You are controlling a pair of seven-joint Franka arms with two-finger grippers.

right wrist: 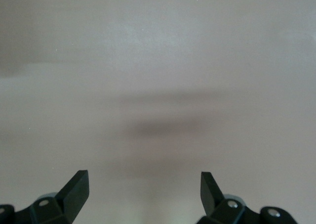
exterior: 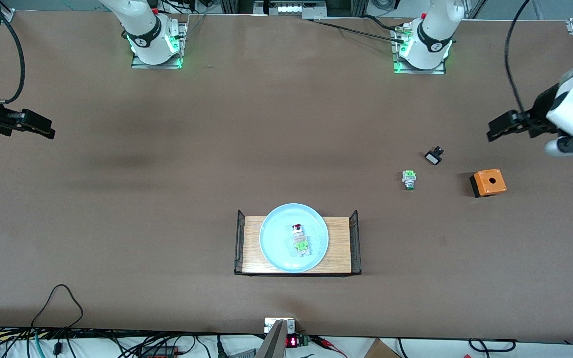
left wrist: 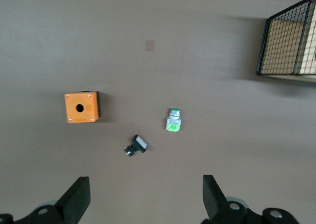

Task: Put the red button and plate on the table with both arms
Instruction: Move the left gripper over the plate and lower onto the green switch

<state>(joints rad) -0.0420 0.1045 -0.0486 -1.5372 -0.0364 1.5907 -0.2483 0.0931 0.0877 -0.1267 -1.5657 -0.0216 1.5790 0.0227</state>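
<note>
1. Front: red button [exterior: 300, 239] lies on plate [exterior: 294, 237], lower centre of frame, on tray [exterior: 338, 246]; long axis runs up-down in frame. Left gripper [exterior: 496, 130] at right edge, right gripper [exterior: 43, 130] at left edge, both well apart from plate; left looks somewhat nearer.
2. Left wrist: left gripper [left wrist: 146, 197] wide, empty; only tray corner [left wrist: 289, 41] shows, upper right.
3. Right wrist: right gripper [right wrist: 144, 192] wide, empty, over bare table [right wrist: 158, 61].
</note>
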